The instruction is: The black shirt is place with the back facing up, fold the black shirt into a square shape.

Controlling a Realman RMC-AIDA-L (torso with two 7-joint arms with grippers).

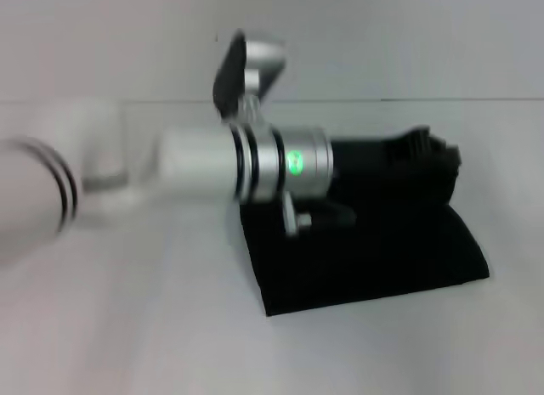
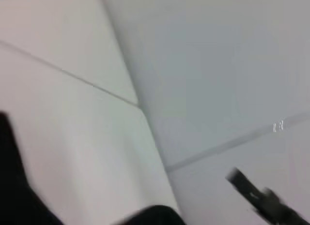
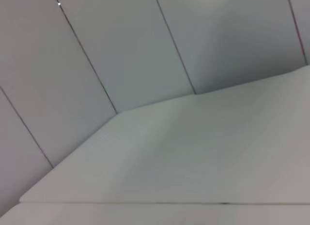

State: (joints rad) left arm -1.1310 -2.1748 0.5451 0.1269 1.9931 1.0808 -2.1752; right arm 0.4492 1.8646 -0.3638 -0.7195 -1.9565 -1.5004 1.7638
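The black shirt (image 1: 365,259) lies only partly on the white table, right of centre in the head view, with one end held up in my left gripper. No lettering shows. My left arm reaches in from the left across the middle of the view. Its silver wrist (image 1: 285,166) with a green light hangs over the shirt's left part. My left gripper (image 1: 429,155) is black against the shirt's far edge, holding the cloth well above the table. My right gripper is out of view. The right wrist view shows only table and wall.
The white table (image 1: 127,327) spreads all around the shirt, with a pale wall behind. In the left wrist view a dark blurred mass (image 2: 14,196) fills one corner and a small black hard-edged part (image 2: 256,196) shows by the wall; I cannot tell what they are.
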